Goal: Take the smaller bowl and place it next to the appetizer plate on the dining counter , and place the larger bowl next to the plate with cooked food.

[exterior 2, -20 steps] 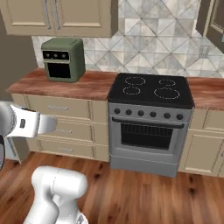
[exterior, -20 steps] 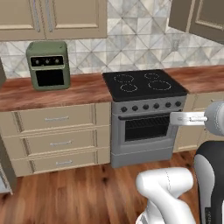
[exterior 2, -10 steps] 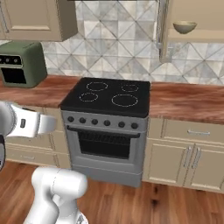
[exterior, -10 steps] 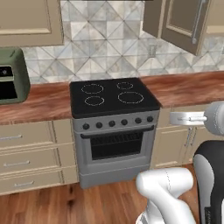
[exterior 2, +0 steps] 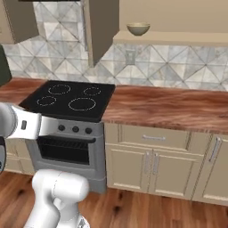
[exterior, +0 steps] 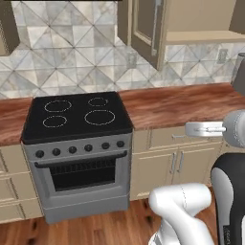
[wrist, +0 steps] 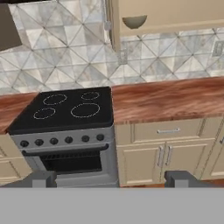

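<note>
The smaller bowl, beige with a thin rim, stands on the lower shelf of an open wall cabinet, above the counter and to the right of the stove. In the hand view the smaller bowl shows near the top, far ahead. My gripper is open, with its two dark fingertips wide apart and nothing between them. It hangs well short of the cabinet, at about oven height. The larger bowl, both plates and the dining counter are out of view.
A black-topped stove with an oven is set into the wall counter, which has a reddish-brown wood top over beige cabinets. The open cabinet door juts out just left of the bowl's shelf. A wooden floor lies in front.
The whole picture has slid left, so the base has driven right. The green countertop oven has nearly left the views, and the open cabinet with the bowl has come in. The gripper stays open.
</note>
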Controlling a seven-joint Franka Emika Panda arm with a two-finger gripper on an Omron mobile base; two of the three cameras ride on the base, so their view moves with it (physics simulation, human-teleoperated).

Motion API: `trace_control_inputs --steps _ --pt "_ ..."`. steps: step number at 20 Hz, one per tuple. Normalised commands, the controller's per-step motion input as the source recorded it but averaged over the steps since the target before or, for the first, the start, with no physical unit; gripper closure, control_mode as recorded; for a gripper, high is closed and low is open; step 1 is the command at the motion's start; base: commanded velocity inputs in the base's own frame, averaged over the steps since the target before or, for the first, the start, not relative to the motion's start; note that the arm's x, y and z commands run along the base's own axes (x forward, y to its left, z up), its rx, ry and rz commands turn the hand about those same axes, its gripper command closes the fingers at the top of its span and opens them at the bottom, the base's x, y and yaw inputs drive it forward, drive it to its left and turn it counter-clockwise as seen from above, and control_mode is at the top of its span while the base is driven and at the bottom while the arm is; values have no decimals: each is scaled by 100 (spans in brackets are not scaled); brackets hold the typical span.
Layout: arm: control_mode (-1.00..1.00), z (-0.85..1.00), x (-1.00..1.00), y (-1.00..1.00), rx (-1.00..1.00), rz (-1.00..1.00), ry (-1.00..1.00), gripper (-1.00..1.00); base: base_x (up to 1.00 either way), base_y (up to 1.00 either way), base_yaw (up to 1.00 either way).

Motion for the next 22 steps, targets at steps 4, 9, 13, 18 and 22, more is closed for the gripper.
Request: trace_control_inputs --steps 4,9,13,18,22 --pt "100 0 0 0 0 0 0 -100 3 -100 0" --pt "100 0 0 0 0 0 0 -100 82 -96 0" --pt "100 0 0 0 0 0 0 -100 100 -42 5" --pt "100 0 0 0 0 0 0 -100 77 28 3" --pt "100 0 0 0 0 0 0 -100 57 64 7"
